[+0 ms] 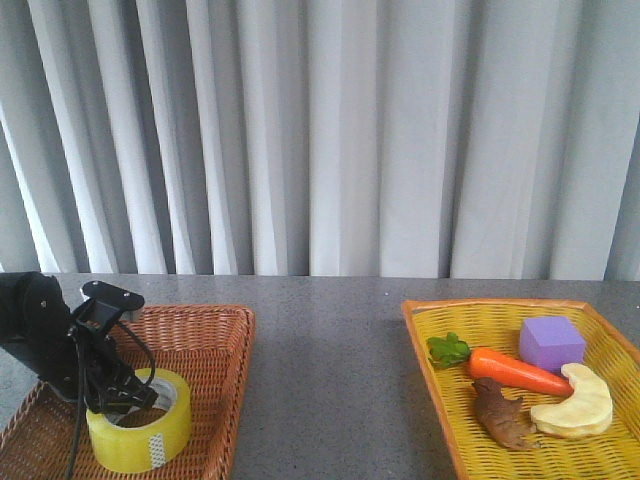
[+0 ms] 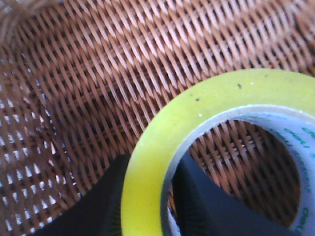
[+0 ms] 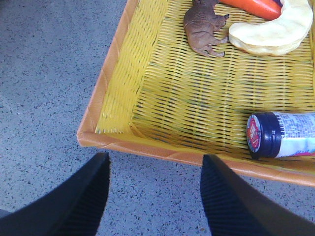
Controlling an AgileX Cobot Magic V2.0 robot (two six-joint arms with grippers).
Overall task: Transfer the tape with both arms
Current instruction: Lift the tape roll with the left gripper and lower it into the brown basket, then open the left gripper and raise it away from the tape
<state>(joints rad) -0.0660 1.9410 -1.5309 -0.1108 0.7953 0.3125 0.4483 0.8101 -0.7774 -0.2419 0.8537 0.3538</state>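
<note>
Left hand pinching tape roll wall, one finger inside core, about to release it in brown wicker basket. Right hand hovering spread beside yellow basket, idle.

In the front view the left end effector hides part of the tape. The right wrist view cuts off the bottle and the carrot; the core's print is unreadable.
</note>
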